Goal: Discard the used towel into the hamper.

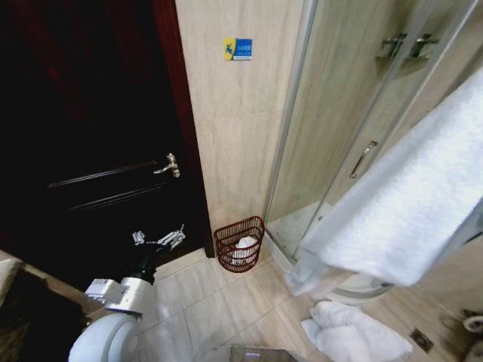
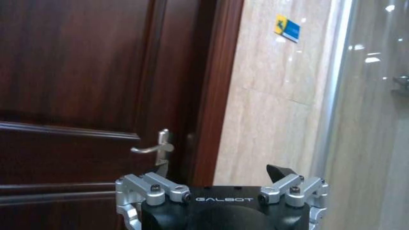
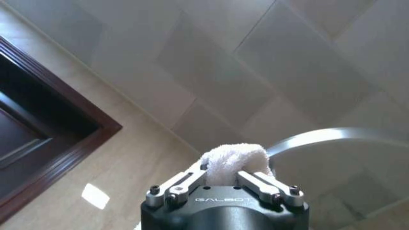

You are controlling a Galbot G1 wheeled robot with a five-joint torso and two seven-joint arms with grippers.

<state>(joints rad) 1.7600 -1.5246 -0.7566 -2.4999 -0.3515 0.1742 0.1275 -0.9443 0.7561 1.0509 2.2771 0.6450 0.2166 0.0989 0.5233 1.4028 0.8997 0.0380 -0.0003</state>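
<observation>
White towel (image 3: 233, 160) sits pinched in right gripper (image 3: 231, 178); hamper (image 1: 239, 243) below.

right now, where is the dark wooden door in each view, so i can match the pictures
Head view: the door takes up the left side, behind the left gripper.
Left wrist view: it stands straight ahead of that gripper, with its lever handle.
Right wrist view: a corner of it lies across the tiles from the right gripper, whose jaws pinch the towel.
Shared landmark: the reddish-brown door frame, edging the door in all three.
</observation>
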